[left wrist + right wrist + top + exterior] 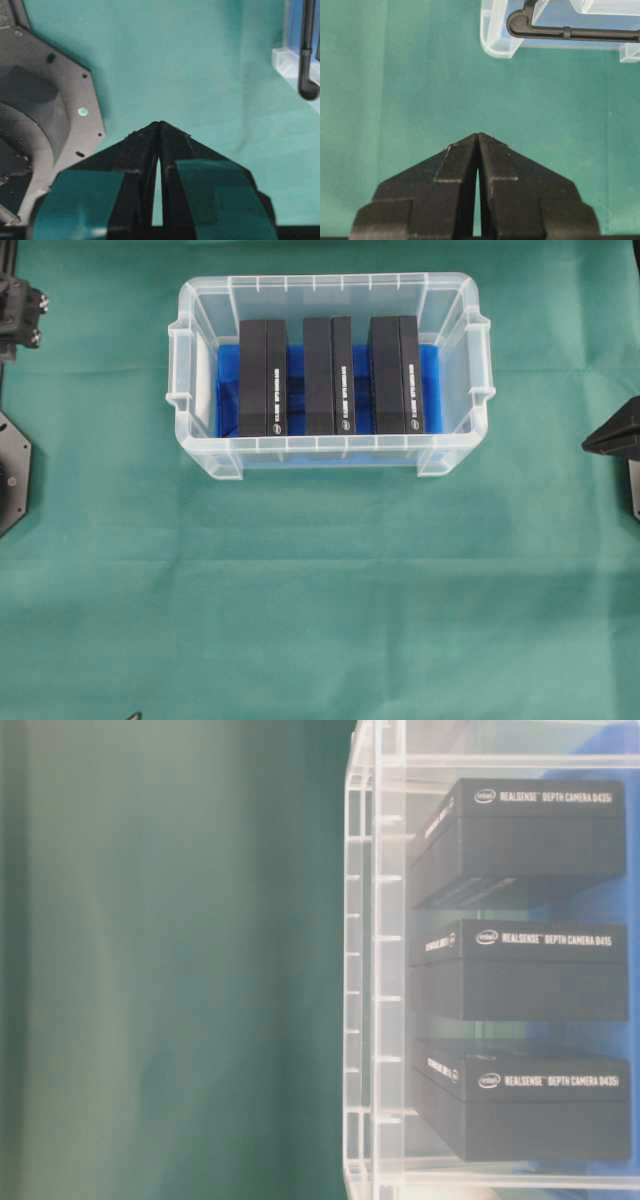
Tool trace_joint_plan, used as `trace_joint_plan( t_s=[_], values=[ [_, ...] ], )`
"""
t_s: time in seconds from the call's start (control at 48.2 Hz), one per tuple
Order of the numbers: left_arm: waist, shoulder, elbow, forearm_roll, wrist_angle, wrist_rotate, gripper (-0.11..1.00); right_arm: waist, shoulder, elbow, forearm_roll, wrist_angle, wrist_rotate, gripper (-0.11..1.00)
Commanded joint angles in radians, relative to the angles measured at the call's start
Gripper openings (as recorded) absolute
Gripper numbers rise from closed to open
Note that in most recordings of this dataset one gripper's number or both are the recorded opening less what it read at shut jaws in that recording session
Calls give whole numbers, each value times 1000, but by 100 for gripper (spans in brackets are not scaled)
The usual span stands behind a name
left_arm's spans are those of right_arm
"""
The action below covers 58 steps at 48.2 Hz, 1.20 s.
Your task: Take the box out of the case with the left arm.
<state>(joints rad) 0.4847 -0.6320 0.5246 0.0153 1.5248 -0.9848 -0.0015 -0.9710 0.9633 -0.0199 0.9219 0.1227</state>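
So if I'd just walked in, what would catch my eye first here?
Probably the clear case at the top middle of the green cloth, with its bright blue floor. Three black boxes stand in a row inside: the left box, the middle box and the right box, each printed with white lettering. Both grippers are off to the sides, jaws shut and empty: the left gripper and the right gripper.

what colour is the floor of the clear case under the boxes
Bright blue, showing between the black boxes in the case; clearest in the overhead view.
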Motion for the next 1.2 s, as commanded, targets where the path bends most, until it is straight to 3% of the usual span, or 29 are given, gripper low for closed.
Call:
trace_joint_plan(
  t_s=[0.0, 0.166, 0.394, 0.498, 0.726, 0.809, 1.182],
  values=[
    [8, 9, -26, -2, 6, 5, 1, -2, 9, -31, -2, -5, 2, 2],
    [14, 14, -17, -8, 3, 41, 1, -2, 11, -31, -2, -3, 2, 2],
    [17, 17, -15, -69, -11, 58, 2, -2, 21, -28, -2, -5, 2, 2],
    [17, 15, -15, -80, -9, 60, 17, 0, 29, -26, -2, -5, 2, 2],
    [15, 9, -14, -80, -18, 60, 84, -2, 35, -23, -2, -5, 2, 2],
    [15, 9, -12, -80, -20, 60, 98, -2, 35, -25, -2, -3, 3, 2],
    [15, 11, -14, -69, -20, 46, 99, -2, 35, -25, -2, -3, 3, 2]
  ],
)
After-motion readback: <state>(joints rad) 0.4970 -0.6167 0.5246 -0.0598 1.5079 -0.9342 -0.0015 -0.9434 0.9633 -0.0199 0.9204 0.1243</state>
